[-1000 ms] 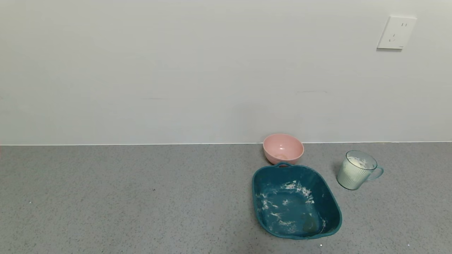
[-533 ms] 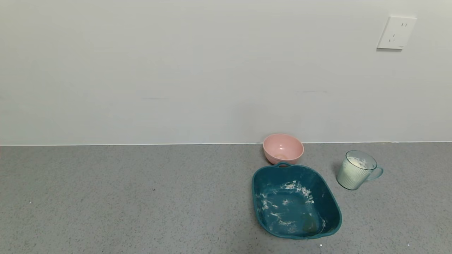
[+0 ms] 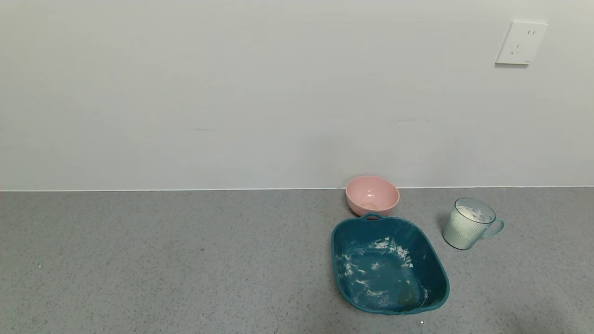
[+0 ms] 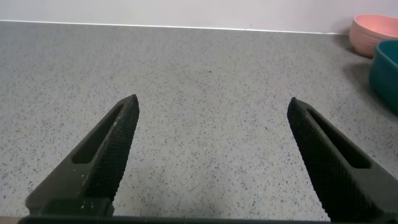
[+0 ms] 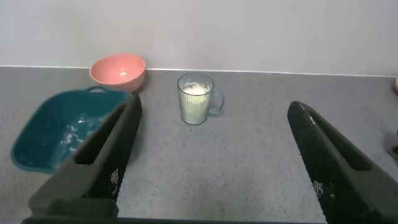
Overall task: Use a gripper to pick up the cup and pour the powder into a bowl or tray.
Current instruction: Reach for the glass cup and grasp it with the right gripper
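The left pincer (image 4: 211, 118) has two long, black, tapering fingers (image 4: 109, 146) with finely stippled inner faces and slotted sides. The right pincer (image 5: 211, 121) looks alike, with small white markings on its fingers (image 5: 112, 155).

The cup (image 3: 468, 224) is see-through with a light blue-green tint and thin lines running up and down its side. The powder (image 3: 469, 215) in it is white. The tray (image 3: 436, 260) is dark teal with white smears. The bowl (image 3: 372, 195) is pink. The counter (image 3: 162, 260) is grey with tiny dark and light specks. The wall (image 3: 232, 93) is plain white. Both grippers, left (image 4: 214, 111) and right (image 5: 214, 112), are black with a bumpy dotted pattern.
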`<state>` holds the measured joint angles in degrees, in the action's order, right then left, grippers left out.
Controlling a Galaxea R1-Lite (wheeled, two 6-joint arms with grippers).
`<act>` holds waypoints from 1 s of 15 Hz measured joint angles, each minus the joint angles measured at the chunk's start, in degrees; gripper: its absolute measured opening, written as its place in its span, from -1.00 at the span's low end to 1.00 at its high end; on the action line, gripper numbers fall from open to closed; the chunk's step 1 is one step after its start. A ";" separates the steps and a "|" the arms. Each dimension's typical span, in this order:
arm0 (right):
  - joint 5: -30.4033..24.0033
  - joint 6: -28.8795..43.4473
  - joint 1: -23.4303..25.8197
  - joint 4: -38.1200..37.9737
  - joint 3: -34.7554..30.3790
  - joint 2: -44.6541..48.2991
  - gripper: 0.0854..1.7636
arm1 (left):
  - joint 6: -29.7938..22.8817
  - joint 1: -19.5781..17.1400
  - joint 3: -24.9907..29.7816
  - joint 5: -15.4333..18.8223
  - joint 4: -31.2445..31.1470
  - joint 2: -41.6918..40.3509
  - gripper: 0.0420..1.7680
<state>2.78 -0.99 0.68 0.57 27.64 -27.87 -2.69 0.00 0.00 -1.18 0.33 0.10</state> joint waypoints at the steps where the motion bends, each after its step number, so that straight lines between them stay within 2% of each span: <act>1: 0.09 0.00 0.00 0.48 1.33 -4.16 0.94 | 0.02 0.00 0.00 -0.02 -0.02 0.00 0.94; 5: 0.05 0.78 -0.24 11.08 2.57 -20.61 0.94 | 0.00 0.00 0.00 0.00 0.00 0.00 0.94; 10: -0.11 1.39 -2.36 28.15 -4.77 -40.22 0.94 | 0.00 0.00 0.00 0.00 0.00 0.00 0.94; 15: -0.11 4.18 -4.90 36.68 -8.73 -54.63 0.94 | 0.00 0.00 0.00 0.00 0.00 0.00 0.94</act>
<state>2.67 3.19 -4.22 37.25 18.91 -82.49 -2.69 0.00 0.00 -1.18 0.33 0.10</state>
